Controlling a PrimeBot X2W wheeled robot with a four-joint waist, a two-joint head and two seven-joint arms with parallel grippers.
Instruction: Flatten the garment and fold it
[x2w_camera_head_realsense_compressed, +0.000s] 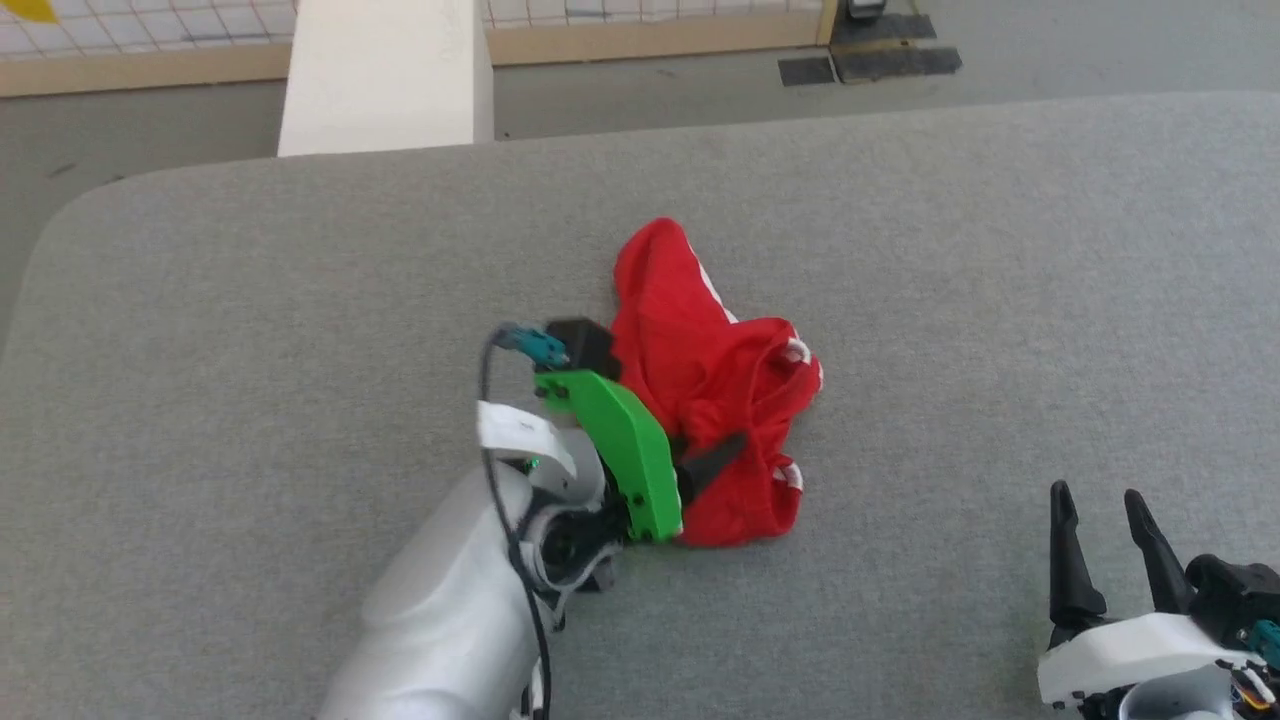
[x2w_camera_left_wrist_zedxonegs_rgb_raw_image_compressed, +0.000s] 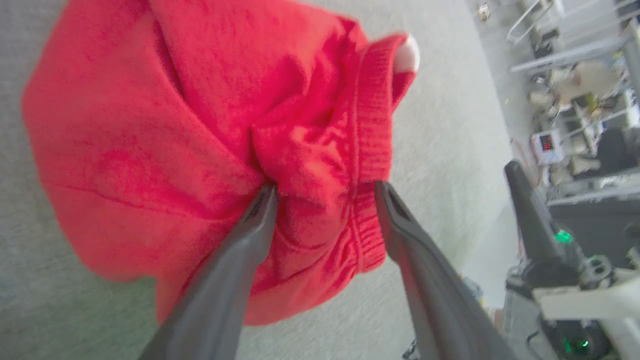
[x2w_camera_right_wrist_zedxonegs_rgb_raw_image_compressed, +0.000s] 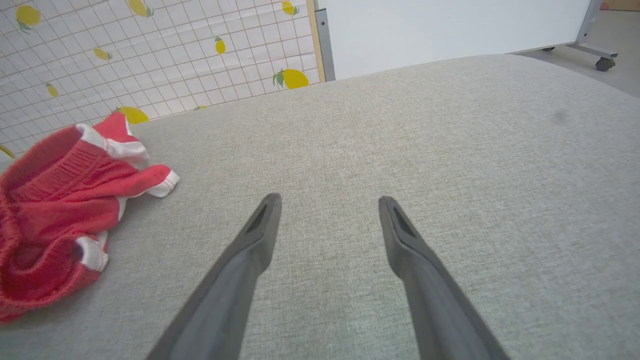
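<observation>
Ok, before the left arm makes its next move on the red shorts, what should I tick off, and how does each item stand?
1. Left gripper open, with its fingers on either side of a raised fold of the garment: ok.
2. How many fabric layers that fold holds: cannot tell.
3. Garment lying flat: not ok, it is bunched in a heap.
4. Right gripper open and apart from the garment: ok.
5. Garment well inside the edges of the table: ok.
</observation>
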